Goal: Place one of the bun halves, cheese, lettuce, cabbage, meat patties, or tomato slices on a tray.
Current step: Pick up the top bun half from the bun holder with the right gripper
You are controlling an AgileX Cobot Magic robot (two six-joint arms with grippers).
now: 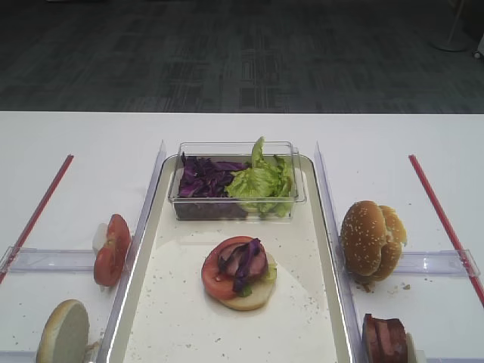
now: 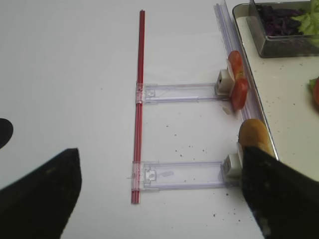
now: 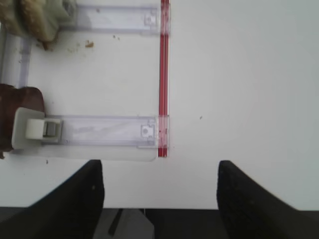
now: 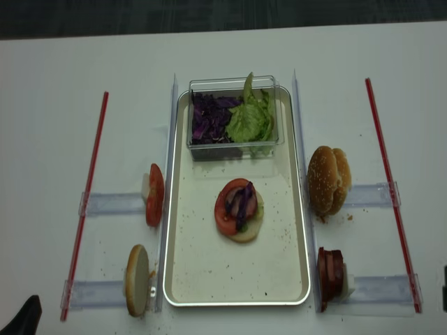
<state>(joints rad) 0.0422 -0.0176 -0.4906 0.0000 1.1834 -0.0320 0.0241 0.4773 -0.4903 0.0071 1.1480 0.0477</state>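
The tray (image 1: 174,318) holds a pale bun base topped with a tomato slice, cabbage and lettuce (image 1: 238,271). A clear tub (image 1: 236,181) at its far end holds cabbage (image 1: 203,175) and lettuce (image 1: 263,181). Sesame bun halves (image 1: 370,240) and meat patties (image 1: 384,338) stand in holders right of the tray. Tomato slices (image 1: 111,249) and a pale bun half (image 1: 63,333) stand to its left. No cheese shows. My right gripper (image 3: 159,194) hangs open and empty over the near table edge. My left gripper (image 2: 159,194) is open and empty, left of the pale bun half (image 2: 254,137).
Two red strips (image 4: 87,202) (image 4: 391,188) run along the table outside the clear plastic holders (image 4: 108,204). Clear rails (image 1: 151,197) flank the tray's long sides. Crumbs lie on the tray floor and around the holders.
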